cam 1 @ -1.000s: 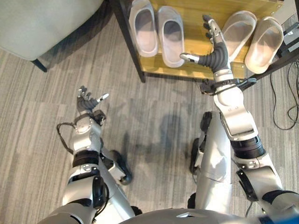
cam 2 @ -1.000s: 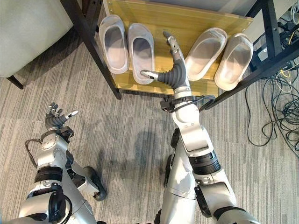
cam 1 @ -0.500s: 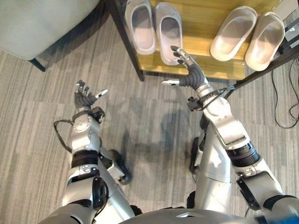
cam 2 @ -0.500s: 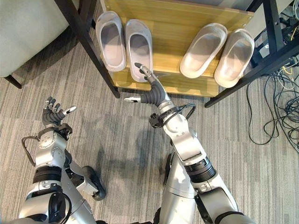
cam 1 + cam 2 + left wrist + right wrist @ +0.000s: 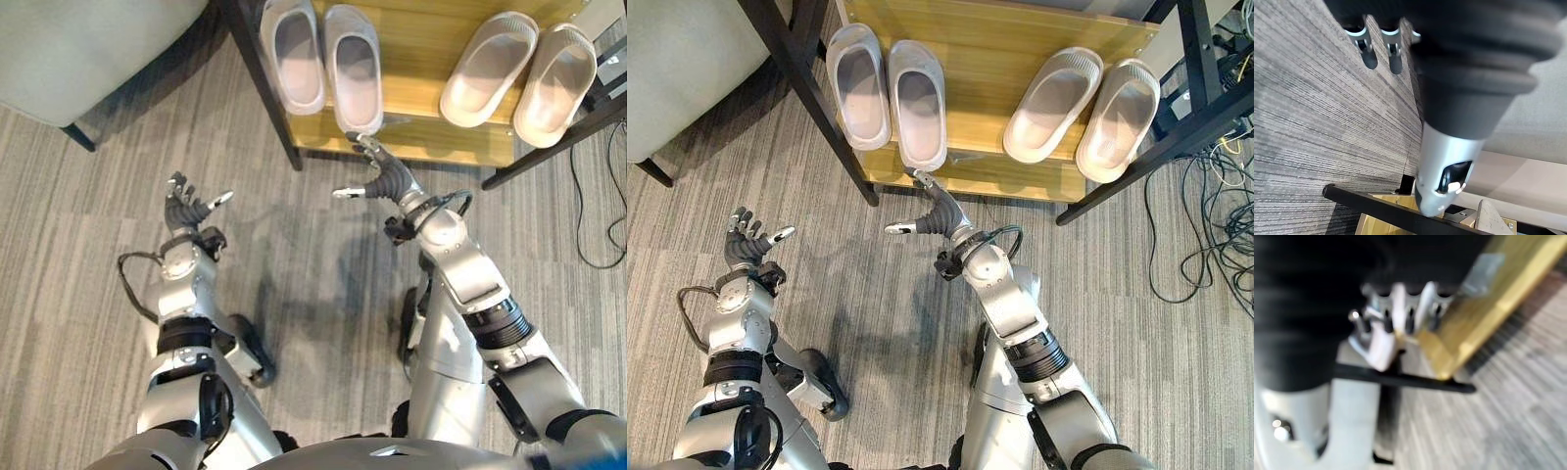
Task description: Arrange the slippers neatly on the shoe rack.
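Silver-grey jointed arms, dark ribbed wrist covers, and silver fingers [image 5: 201,204] with dark tips.

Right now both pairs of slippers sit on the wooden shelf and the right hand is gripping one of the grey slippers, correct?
Not quite. Both pairs, the grey slippers and the beige slippers, do sit on the wooden shelf, but the right hand is open and holds nothing, just in front of the shelf edge, as the right eye view shows.

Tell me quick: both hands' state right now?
Left hand: open, empty, above the floor.
Right hand: open, empty, just before the shoe rack.
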You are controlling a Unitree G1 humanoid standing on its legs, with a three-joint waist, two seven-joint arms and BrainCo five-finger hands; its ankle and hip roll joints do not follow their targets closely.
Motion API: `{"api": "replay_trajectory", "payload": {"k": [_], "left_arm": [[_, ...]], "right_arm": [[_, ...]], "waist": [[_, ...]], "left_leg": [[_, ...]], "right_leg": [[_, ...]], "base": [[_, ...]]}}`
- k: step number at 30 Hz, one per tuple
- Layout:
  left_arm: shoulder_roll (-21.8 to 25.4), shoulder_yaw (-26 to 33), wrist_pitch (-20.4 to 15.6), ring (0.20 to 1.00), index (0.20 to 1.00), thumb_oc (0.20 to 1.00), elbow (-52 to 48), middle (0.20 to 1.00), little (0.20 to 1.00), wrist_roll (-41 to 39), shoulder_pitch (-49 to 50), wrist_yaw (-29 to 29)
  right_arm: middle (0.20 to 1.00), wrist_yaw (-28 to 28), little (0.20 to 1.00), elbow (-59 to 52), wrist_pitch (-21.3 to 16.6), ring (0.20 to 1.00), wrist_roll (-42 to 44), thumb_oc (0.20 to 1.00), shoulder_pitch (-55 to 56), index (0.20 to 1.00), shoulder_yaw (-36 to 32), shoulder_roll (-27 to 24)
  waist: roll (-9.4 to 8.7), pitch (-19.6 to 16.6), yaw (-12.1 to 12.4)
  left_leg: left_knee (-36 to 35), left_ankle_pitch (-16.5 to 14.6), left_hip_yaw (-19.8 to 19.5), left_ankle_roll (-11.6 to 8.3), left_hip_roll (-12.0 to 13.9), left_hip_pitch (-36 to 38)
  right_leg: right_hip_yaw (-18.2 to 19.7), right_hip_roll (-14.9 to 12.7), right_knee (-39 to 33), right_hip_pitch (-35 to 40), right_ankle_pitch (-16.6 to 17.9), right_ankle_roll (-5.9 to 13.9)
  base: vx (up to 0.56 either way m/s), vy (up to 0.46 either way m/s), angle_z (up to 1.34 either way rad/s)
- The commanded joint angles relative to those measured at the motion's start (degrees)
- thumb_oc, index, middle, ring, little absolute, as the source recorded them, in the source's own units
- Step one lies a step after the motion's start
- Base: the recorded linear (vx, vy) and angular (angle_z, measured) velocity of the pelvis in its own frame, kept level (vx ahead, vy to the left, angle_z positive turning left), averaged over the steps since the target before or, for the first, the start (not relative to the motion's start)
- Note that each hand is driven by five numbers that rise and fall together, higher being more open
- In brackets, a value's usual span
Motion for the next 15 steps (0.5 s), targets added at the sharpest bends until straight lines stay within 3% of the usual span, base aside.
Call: {"api": "replay_trajectory", "payload": {"k": [1, 15], "left_arm": [[-1.3, 2.0, -3.4, 1.0, 1.0, 1.0, 2.5, 1.0, 1.0, -0.2, -1.5, 0.6], [-3.1, 0.5, -2.9, 1.0, 1.0, 1.0, 2.0, 1.0, 1.0, -0.1, -1.4, 0.1]], "right_arm": [[1.0, -0.9, 1.0, -2.7, -1.3, 1.0, -1.1, 1.0, -3.6, 1.0, -0.4, 1.0], [1.0, -3.0, 1.0, 7.2, -6.0, 1.0, -0.4, 1.0, -2.7, 1.0, -3.9, 2.5]], "waist": [[-0.61, 3.8, 1.7], [0.36, 2.7, 2.5]], "left_leg": [[0.9, -0.5, -11.1, -4.44, -1.8, 1.8], [0.4, 0.0, -11.1, -4.47, -2.5, 1.8]], "right_leg": [[7.1, -2.4, 0.1, 5.0, 4.2, 2.54], [7.6, -2.6, 0.5, 5.0, 4.3, 2.34]], "base": [[0.0, 0.0, 0.0], [0.0, 0.001, 0.01]]}}
